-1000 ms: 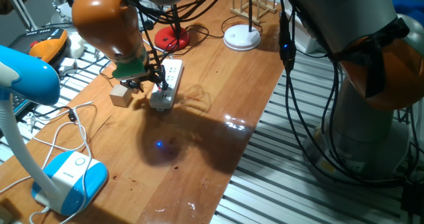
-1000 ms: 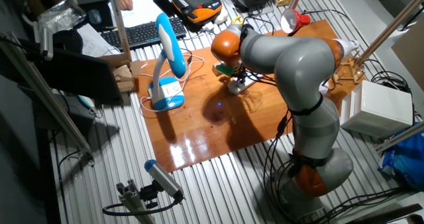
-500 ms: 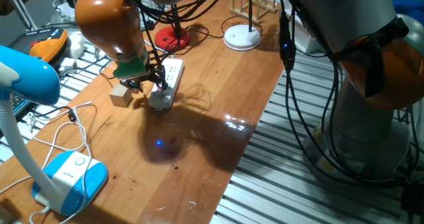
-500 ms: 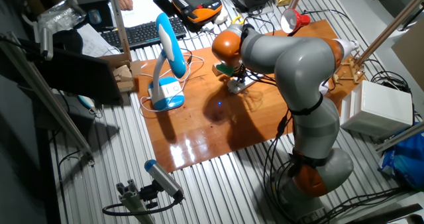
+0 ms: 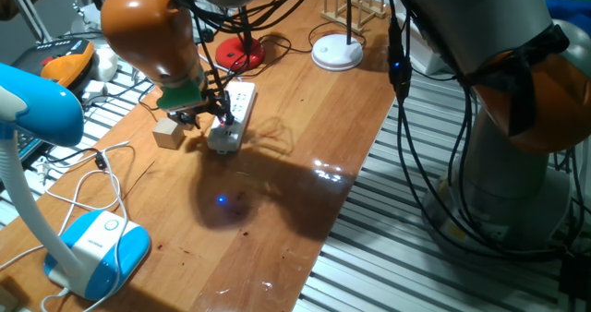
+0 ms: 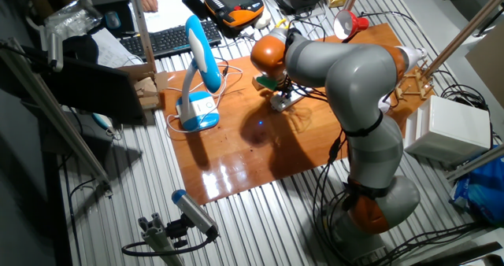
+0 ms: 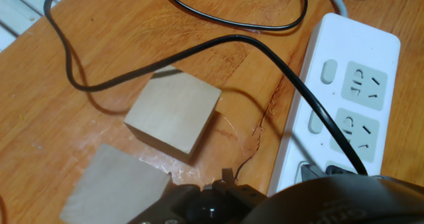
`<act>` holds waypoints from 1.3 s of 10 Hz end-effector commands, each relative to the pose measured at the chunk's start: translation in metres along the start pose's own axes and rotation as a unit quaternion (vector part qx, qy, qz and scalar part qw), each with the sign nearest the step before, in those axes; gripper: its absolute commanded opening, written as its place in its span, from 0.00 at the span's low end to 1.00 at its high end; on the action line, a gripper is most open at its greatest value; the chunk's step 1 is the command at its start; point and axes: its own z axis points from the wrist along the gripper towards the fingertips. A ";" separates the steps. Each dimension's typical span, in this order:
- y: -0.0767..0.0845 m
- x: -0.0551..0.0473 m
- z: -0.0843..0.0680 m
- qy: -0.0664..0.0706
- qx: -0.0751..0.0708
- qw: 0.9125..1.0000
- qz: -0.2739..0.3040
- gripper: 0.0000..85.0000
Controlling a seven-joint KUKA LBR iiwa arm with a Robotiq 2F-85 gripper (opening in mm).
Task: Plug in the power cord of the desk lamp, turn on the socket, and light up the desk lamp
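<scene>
The white power strip (image 5: 242, 98) lies on the wooden table, also in the hand view (image 7: 361, 58). The desk lamp's round red base (image 5: 236, 53) stands just behind it. Its thin black power cord (image 7: 265, 55) curves across the table and over the strip. It ends in a black plug (image 7: 334, 169) at the strip's near end, under my hand. My gripper (image 5: 220, 120) sits low over that end, also in the other fixed view (image 6: 282, 95). It appears part open at the plug. My hand's dark body hides the fingertips in the hand view.
Two small wooden blocks (image 7: 173, 111) (image 7: 112, 191) lie left of the strip, one showing in the fixed view (image 5: 168, 132). A white disc lamp base (image 5: 337, 52) stands at the back. A large blue-and-white lamp (image 5: 92, 247) with a white cable stands front left.
My hand stayed still over the strip's near end. Nothing has moved.
</scene>
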 end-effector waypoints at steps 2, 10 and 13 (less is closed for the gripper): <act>0.003 -0.005 -0.006 -0.001 -0.001 1.000 0.003 0.60; 0.001 -0.008 -0.001 -0.008 -0.005 1.000 0.001 0.60; 0.002 -0.006 0.007 -0.013 -0.009 1.000 0.001 0.60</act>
